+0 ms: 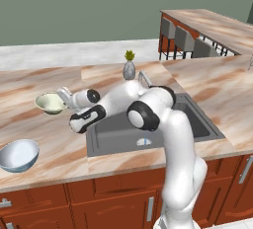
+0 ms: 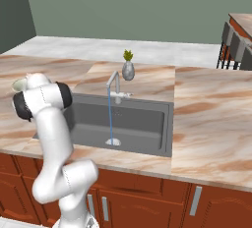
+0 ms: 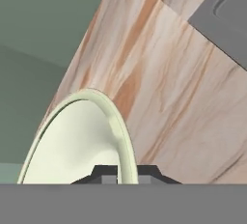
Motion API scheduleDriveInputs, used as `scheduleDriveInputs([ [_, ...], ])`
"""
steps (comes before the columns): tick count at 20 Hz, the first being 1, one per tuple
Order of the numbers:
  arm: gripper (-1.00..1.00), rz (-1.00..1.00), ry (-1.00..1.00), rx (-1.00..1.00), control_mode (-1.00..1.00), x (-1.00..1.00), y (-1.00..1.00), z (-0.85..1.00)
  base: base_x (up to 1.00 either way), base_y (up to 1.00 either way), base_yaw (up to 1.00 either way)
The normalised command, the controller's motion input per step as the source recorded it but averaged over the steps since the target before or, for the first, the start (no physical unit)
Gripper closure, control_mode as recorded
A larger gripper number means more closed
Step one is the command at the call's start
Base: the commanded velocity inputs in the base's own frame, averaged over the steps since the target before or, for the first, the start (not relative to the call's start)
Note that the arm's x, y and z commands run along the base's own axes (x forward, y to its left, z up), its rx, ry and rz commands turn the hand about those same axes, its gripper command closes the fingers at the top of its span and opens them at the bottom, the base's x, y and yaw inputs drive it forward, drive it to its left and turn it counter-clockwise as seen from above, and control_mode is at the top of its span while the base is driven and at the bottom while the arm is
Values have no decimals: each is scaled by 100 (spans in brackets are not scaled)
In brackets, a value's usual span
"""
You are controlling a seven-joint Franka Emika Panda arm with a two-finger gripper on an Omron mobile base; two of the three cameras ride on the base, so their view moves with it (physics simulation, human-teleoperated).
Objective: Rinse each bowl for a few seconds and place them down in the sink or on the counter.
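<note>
in the left base view the hand (image 1: 65, 96) grips the rim of the small cream-green bowl (image 1: 50, 103) on the table (image 1: 49, 77) left of the sink (image 1: 197, 119); the blue-white bowl (image 1: 19, 154) sits untouched nearer the front edge. in the right base view water runs from the faucet (image 2: 113, 82), so rinsing seems yet to begin. in the hand view the fingertips (image 3: 103, 175) pinch that bowl's rim.
</note>
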Motion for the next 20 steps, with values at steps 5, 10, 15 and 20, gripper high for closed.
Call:
scheduleDriveInputs([
  [5, 100, -21, -9, 0, -100, -69, -3, 31, 0, 0, 0],
  [10, 100, -25, -4, 2, -100, -70, 2, 28, 0, 0, 0],
  [15, 100, -26, -1, 2, -100, -59, 0, 37, 0, 0, 0],
  [20, 100, -25, -4, -2, -100, -45, 1, 57, 0, 0, 0],
])
